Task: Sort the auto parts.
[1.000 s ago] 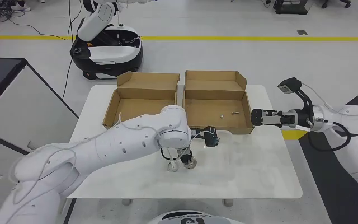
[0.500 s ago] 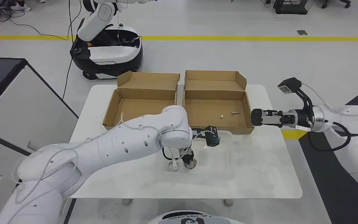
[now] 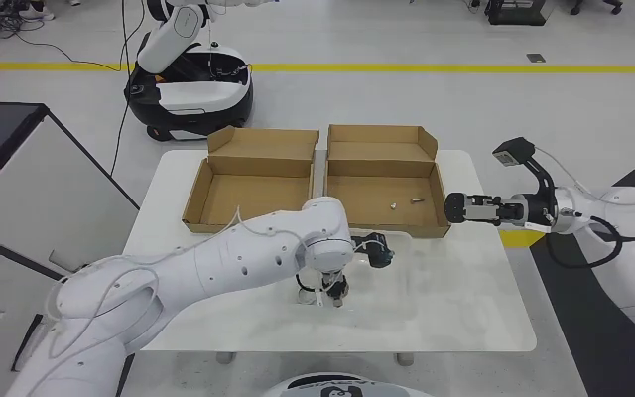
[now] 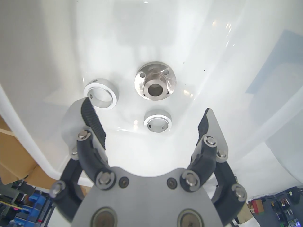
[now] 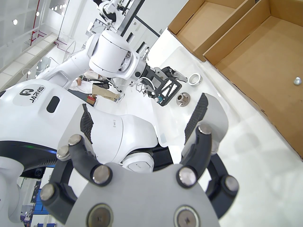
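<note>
Left wrist view: left pincer spread above small ring.

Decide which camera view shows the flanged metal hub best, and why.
The left wrist view: the flanged hub sits close, bore and bolt holes clear. The right wrist view shows it small, beside the left pincer. The top view has the left arm overhanging it.

My white table stands on a pale grey floor. Beyond its far left corner sits another white-and-black robot. A yellow line crosses the far floor, and a dark-framed panel stands on my left.
</note>
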### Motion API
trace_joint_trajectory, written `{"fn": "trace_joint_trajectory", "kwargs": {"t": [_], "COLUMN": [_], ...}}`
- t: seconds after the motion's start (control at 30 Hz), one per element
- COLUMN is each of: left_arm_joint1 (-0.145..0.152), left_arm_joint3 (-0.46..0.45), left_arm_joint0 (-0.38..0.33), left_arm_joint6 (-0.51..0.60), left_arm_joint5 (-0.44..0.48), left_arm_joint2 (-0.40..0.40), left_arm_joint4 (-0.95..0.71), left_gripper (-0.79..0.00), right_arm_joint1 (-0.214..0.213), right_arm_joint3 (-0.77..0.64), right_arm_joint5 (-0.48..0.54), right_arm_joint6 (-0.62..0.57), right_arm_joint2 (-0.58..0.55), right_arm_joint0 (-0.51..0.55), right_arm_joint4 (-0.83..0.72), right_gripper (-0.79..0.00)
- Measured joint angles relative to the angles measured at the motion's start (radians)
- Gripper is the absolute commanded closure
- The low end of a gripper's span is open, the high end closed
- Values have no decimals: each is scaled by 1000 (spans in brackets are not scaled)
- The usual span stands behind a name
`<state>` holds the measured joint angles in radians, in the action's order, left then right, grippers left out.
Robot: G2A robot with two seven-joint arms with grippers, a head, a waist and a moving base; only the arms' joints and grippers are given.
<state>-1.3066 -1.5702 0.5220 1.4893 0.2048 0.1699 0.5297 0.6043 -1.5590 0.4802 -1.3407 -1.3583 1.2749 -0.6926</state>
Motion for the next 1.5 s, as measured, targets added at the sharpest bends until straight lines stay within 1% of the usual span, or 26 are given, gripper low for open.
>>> {"fn": "trace_joint_trajectory", "kwargs": {"t": [0.13,0.27,0.5,0.6,0.73,0.93,1.07,1.2,1.23,1.3,1.43,1.47,1.5], "left_arm_joint1": [-29,-48,-49,-47,-52,-53,-51,-46,-45,-44,-41,-40,-40], "left_arm_joint3": [44,70,70,75,72,69,69,51,48,44,38,36,34], "left_arm_joint0": [10,16,17,37,56,57,73,80,81,85,90,90,91], "left_arm_joint6": [14,15,11,-5,15,18,-17,-9,-6,-2,12,16,18], "left_arm_joint5": [3,-3,-2,8,14,12,19,24,24,23,23,23,23], "left_arm_joint2": [0,1,1,0,0,0,4,12,15,20,28,30,32], "left_arm_joint4": [-3,6,9,37,49,59,74,85,88,89,95,98,99], "left_gripper": [-785,-785,-785,-785,-785,-785,-785,-785,-754,-600,-517,-474,-453], "right_arm_joint1": [0,0,0,0,0,0,0,0,0,0,0,0,0], "right_arm_joint3": [0,0,0,0,0,0,0,0,0,0,0,0,0], "right_arm_joint5": [0,0,0,0,0,0,0,0,0,0,0,0,0], "right_arm_joint6": [0,0,0,0,0,0,0,0,0,0,0,0,0], "right_arm_joint2": [0,0,0,0,0,0,0,0,0,0,0,0,0], "right_arm_joint0": [0,0,0,0,0,0,0,0,0,0,0,0,0], "right_arm_joint4": [0,0,0,0,0,0,0,0,0,0,0,0,0], "right_gripper": [-785,-785,-785,-785,-785,-785,-785,-785,-785,-785,-785,-785,-785]}}
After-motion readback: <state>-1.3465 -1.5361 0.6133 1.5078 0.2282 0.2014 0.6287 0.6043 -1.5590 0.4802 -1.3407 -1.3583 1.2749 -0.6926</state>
